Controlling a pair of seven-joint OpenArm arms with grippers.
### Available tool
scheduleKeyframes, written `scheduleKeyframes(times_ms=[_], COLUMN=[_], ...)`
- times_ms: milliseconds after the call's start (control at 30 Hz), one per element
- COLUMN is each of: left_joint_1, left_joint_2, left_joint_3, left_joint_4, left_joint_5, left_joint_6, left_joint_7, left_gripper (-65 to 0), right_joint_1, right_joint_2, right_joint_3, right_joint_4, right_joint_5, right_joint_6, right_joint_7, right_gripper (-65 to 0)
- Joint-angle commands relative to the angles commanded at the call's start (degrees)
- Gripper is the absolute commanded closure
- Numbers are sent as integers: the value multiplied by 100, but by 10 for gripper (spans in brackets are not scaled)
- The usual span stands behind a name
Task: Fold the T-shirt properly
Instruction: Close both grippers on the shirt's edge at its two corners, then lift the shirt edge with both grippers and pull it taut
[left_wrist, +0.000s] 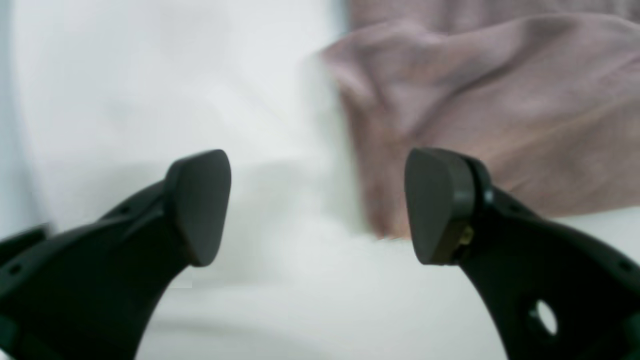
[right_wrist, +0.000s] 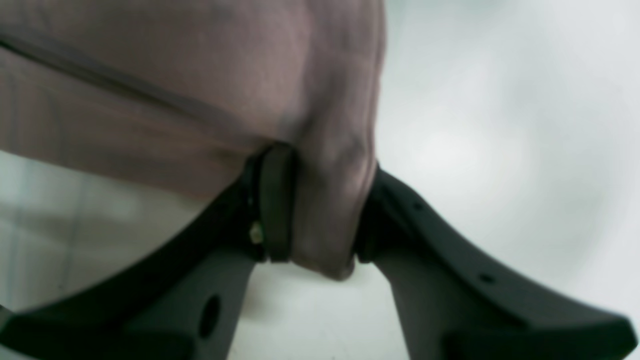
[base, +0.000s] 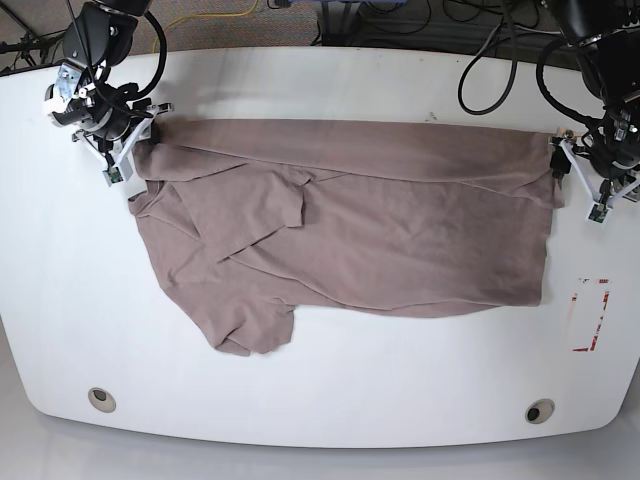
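Observation:
The taupe T-shirt lies spread across the white table, wrinkled, with one sleeve folded over its body at the left. My right gripper is at the shirt's far left corner. In the right wrist view it is shut on a bunched fold of the T-shirt. My left gripper is at the shirt's far right corner. In the left wrist view it is open and empty, with the T-shirt's edge just beyond its fingertips.
A red-outlined mark is on the table at the right, near the shirt's hem. Two round holes sit near the front edge. Cables lie behind the table's far edge.

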Motion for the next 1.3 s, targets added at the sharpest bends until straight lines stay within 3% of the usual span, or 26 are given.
scheduleKeyframes(times_ms=[567, 800, 1000, 1167, 1300], left_joint_1=[0, 0, 0, 70, 299], left_joint_2=[9, 9, -35, -35, -35], left_joint_3=[281, 290, 299, 281, 264], left_joint_4=[-756, -791, -1073, -1055, -993], left_joint_5=[0, 35, 35, 35, 26], left_joint_6=[0, 0, 0, 0, 0], left_joint_7=[-26, -18, -9, 0, 0], left_gripper=[-493, -278, -25, 0, 0], right_joint_1=[9, 9, 9, 9, -35], right_joint_2=[0, 0, 0, 9, 26], right_joint_3=[0, -9, -9, -18, -18], right_joint_4=[0, 0, 0, 0, 9], right_joint_5=[9, 0, -9, -18, -18], right_joint_6=[0, 0, 0, 0, 0], right_joint_7=[0, 0, 0, 0, -9], right_gripper=[-174, -173, -144, -35, -19])
